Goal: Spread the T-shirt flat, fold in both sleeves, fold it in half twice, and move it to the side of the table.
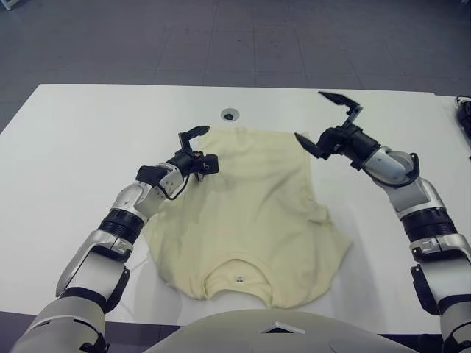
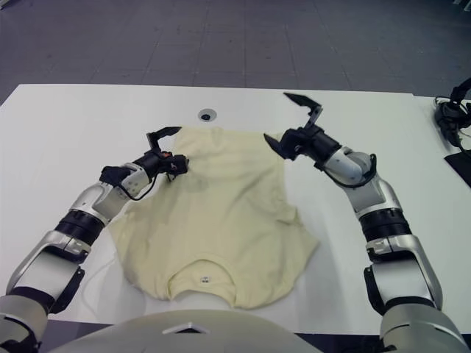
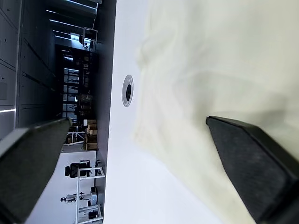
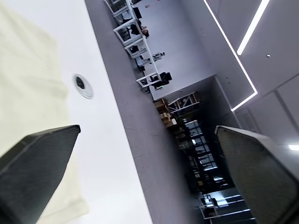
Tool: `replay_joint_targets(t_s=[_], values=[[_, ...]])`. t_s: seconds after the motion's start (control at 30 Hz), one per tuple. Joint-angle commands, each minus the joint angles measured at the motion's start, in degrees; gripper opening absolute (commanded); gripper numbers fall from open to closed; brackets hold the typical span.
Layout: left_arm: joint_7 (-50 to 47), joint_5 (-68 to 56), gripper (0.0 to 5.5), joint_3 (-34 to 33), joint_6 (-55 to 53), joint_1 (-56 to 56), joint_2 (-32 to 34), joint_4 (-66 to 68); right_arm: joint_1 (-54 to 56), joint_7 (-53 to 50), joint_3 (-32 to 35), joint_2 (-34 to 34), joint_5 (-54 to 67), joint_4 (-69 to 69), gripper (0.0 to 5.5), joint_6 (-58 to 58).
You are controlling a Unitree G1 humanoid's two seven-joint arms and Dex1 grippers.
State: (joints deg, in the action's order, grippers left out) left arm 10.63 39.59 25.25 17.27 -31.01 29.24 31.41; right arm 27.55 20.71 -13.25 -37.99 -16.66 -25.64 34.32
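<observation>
T-shirt [image 1: 250, 220], pale yellow: lies mostly flat mid-table [image 1: 88, 132], collar toward the near edge, hem toward the far edge, just short of a round grommet [image 1: 230, 114]. Left gripper [image 1: 210, 145]: fingers apart, at the shirt's far left corner. Right gripper [image 1: 309, 114]: fingers spread wide, by the far right corner.

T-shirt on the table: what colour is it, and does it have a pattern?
The T-shirt is plain pale yellow with no pattern, best seen in the left eye view.

You see a white tabletop [image 1: 88, 125] with a round cable hole [image 1: 230, 114], grey tiled floor [image 1: 221, 37] beyond, and farther off ceiling light strips [image 4: 252, 28] and metal racks [image 4: 148, 74].
</observation>
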Motion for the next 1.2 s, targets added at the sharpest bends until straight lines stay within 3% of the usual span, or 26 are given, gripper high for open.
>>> replay_joint_targets(t_s=[0.03, 0.17, 0.4, 0.63, 0.77, 0.9, 1.03, 1.13, 1.2], values=[[-2.63, 0.72, 5.38, -0.13, 0.25, -0.1, -0.55, 0.76, -4.24, 10.19, -2.86, -0.25, 3.46, 6.93, 5.4, -4.99], [-3.86, -2.49, 5.38, -3.45, 0.48, 1.08, -0.93, -4.81, -5.79, 16.9, -6.36, -1.65, 0.12, 7.86, 5.4, -7.92], [-1.22, -8.71, 5.38, -12.34, -4.02, 7.51, 1.61, -22.39, -11.55, 22.2, -6.43, -6.82, -1.95, 11.16, 5.4, -10.88], [2.68, -17.21, 5.38, -25.26, -14.31, 17.41, 2.11, -43.18, -8.82, 11.07, -4.11, -7.63, -7.75, 6.49, 5.4, -3.22], [5.71, -17.7, 5.38, -24.18, -16.22, 26.05, 1.82, -49.67, -5.48, -0.34, -1.18, -4.23, -9.59, 4.96, 5.4, 3.32], [9.24, -17.03, 5.38, -20.69, -14.43, 35.57, 2.83, -53.46, -5.97, -1.83, 2.96, -2.58, -1.69, 7.6, 5.4, 5.63], [12.6, -16.37, 5.38, -19.88, -8.48, 44.33, 7.3, -56.03, -12.62, 6.42, 6.33, -4.15, 15.47, 15.63, 5.4, 0.92], [12.82, -19.02, 5.38, -24.58, -9.55, 48.81, 7.55, -58.25, -17.31, 9.59, 9.79, -4.03, 25.09, 21.05, 5.4, -3.68], [11.23, -30.06, 5.38, -29.73, -15.44, 52.02, 1.36, -61.96, -20.55, 9.84, 12.45, -2.24, 31.21, 24.75, 5.4, -6.39]])
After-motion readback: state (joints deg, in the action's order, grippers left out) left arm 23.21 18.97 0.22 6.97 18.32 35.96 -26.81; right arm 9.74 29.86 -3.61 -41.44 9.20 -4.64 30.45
